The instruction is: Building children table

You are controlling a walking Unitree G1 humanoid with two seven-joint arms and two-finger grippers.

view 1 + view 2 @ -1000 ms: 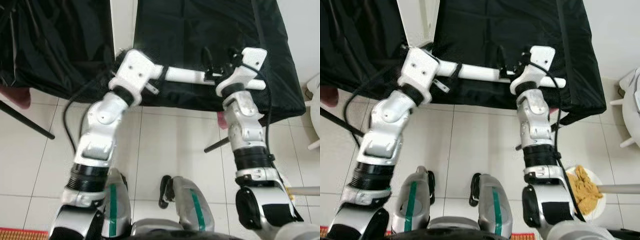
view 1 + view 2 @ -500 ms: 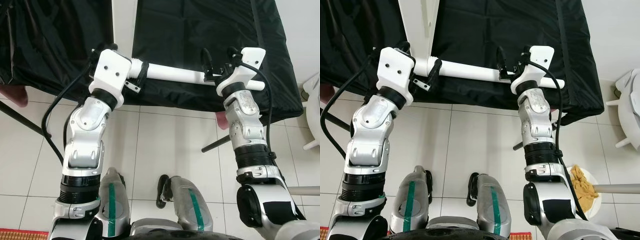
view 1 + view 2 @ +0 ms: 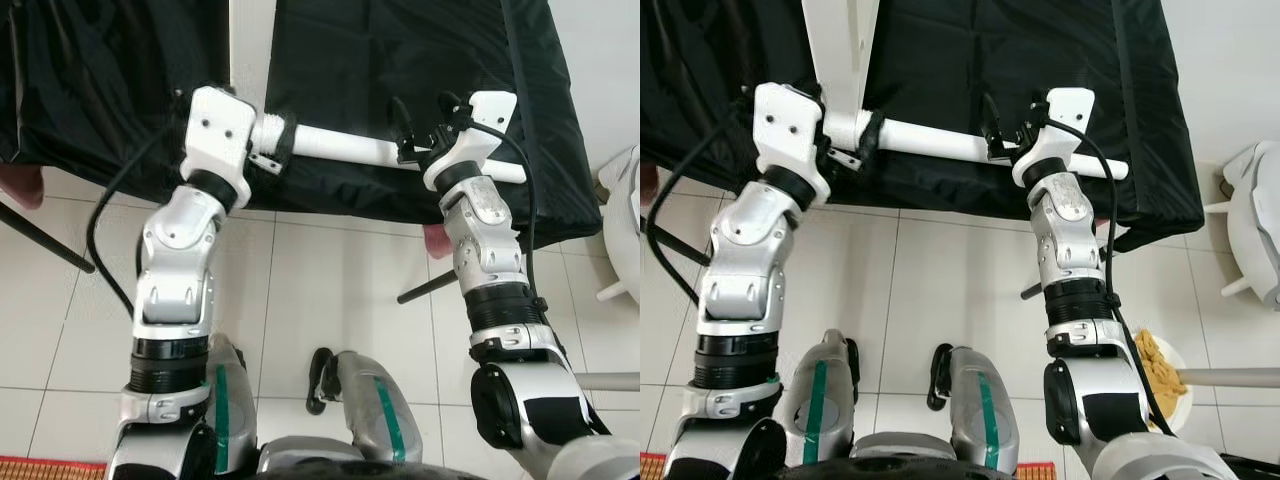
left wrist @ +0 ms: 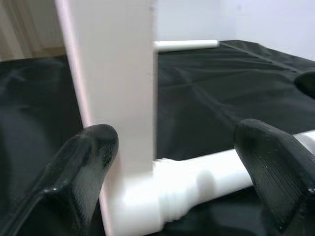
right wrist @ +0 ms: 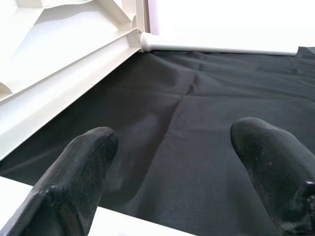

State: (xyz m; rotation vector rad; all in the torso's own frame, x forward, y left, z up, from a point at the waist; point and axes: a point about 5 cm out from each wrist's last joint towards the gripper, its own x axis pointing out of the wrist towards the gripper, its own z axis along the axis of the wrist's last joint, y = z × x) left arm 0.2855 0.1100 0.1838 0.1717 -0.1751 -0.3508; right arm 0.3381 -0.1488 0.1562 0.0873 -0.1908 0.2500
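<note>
Risk: cross-threading leg (image 3: 940,140) at tabletop (image 3: 838,50) socket if tilted, both grippers' jaws spread, left gripper (image 4: 172,172) astride it at joint, right gripper (image 5: 172,162) over black cloth near its free end, nothing pinched.

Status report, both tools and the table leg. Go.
Left tool open, straddling the white leg at its joint with the white tabletop. Right tool open over the black cloth, near the leg's free end. Nothing blocking.

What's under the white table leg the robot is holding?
Black cloth lies under the white table leg. Whatever the cloth covers is hidden; white floor tiles show beyond its edge.
</note>
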